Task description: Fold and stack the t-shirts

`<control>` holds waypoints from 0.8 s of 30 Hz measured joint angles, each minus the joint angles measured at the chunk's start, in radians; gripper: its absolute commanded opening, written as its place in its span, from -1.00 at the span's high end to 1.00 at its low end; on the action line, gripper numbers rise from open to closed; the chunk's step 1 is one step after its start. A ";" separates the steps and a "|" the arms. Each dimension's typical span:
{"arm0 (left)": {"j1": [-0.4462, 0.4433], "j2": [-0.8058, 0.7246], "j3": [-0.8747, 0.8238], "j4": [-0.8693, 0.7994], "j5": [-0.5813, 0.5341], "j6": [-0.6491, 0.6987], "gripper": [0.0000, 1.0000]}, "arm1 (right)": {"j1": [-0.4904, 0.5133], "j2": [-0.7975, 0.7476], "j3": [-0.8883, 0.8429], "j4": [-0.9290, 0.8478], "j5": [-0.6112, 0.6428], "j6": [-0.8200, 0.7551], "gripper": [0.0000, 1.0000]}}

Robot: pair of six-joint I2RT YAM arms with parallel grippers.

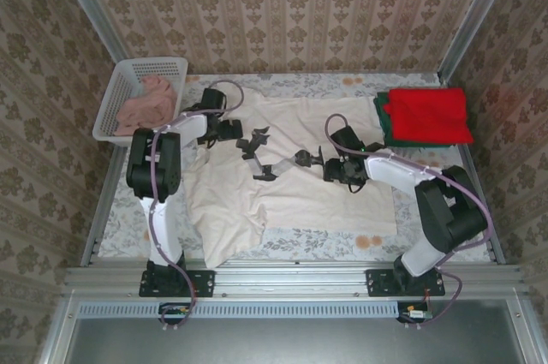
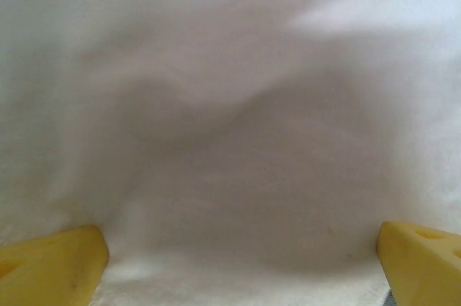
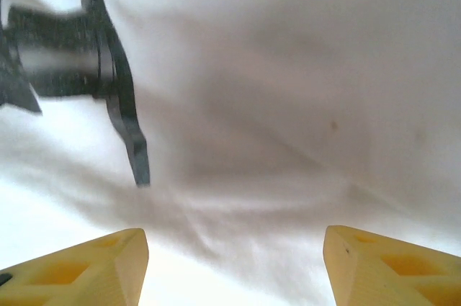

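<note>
The desk [image 1: 377, 240] carries the cream shirt [image 1: 325, 201] spread across its middle, rumpled, with one corner trailing toward the near-left edge. A careless tug could probably drag that corner over the edge. The shirt is far wider than either claw, so a pinch taken in its middle would likely bunch the cloth rather than make a clean fold, and may catch one layer alone.

The red shirt [image 1: 428, 114] lies folded on the green shirt [image 1: 379, 117] at the far right corner. A wide sweep of cream cloth could knock that stack askew. The basket [image 1: 116, 103] sits at the far left, well apart.

The left claw [image 1: 222, 134] and right claw [image 1: 265, 171] hover well apart over the shirt's left and right parts. Both are open and hold nothing. They could collide if either one reaches across.
</note>
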 measured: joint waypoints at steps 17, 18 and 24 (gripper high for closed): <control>0.031 -0.262 -0.132 -0.122 -0.059 -0.018 -1.00 | 0.039 -0.340 -0.196 -0.103 0.029 0.097 -0.99; 0.013 -0.339 -0.173 -0.135 -0.082 -0.029 -1.00 | 0.039 -0.390 -0.208 -0.118 0.044 0.111 -1.00; -0.246 -0.772 -0.414 -0.252 -0.190 -0.142 -0.95 | -0.014 -0.628 -0.370 -0.178 0.089 0.189 -1.00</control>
